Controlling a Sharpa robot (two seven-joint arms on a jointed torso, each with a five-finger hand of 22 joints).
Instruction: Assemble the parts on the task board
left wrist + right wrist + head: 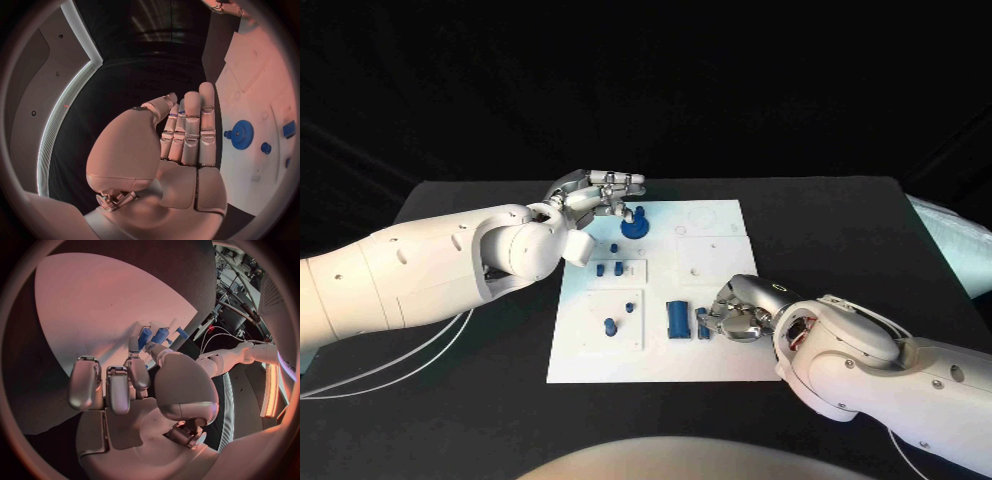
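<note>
Left hand (596, 193) above gear (635, 226), right hand (740, 310) beside block (678, 318)

In the head view the left robot hand (596, 192) hangs over the far left corner of the task board (718, 250), so the board's surface beneath it is hidden, and its fingertips do not touch the blue gear (635, 225) below them. The right robot hand (740, 310) covers part of the board's near right side; a small blue part (705, 333) by its fingers is partly hidden, and whether it is pinched cannot be told, as the part and fingertips are too small to judge. In the left wrist view the board (262, 90) is cut off by the circle's rim. The small blue pieces (610, 268) mid-board are too small to identify.
</note>
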